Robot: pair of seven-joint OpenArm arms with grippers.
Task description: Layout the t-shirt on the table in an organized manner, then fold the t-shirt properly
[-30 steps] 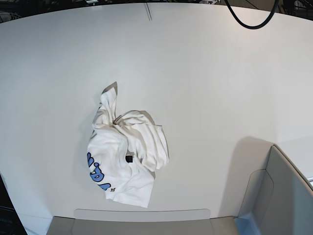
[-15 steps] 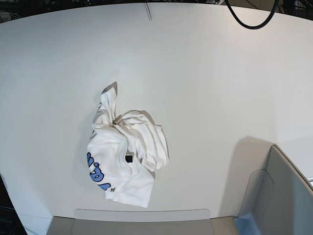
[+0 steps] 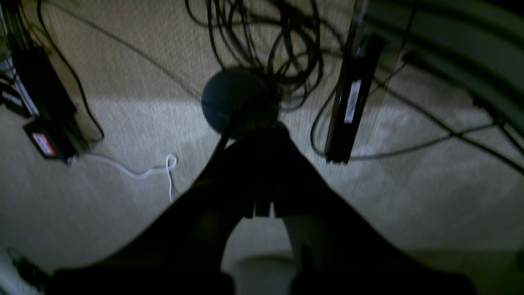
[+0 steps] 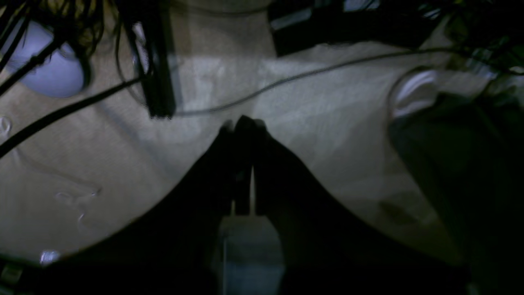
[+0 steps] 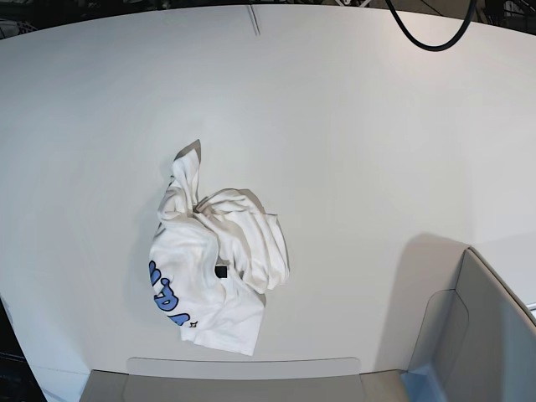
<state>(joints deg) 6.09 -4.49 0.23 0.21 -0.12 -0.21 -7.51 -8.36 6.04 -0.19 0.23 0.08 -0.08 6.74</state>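
The t-shirt [image 5: 213,264] lies crumpled in a heap on the white table [image 5: 352,134], left of the middle and near the front edge. Blue letters show on its lower left side and a small black neck tag sits near its middle. Neither arm shows in the base view. In the left wrist view my left gripper [image 3: 260,129] hangs shut over a carpeted floor with cables, holding nothing. In the right wrist view my right gripper [image 4: 242,123] is likewise shut and bare over the floor. Both are away from the t-shirt.
A grey-white bin wall [image 5: 477,335] stands at the table's front right corner, and a low ledge [image 5: 243,368] runs along the front edge. A black cable [image 5: 427,38] loops over the far right. Below the wrists lie cables and black boxes [image 3: 352,102].
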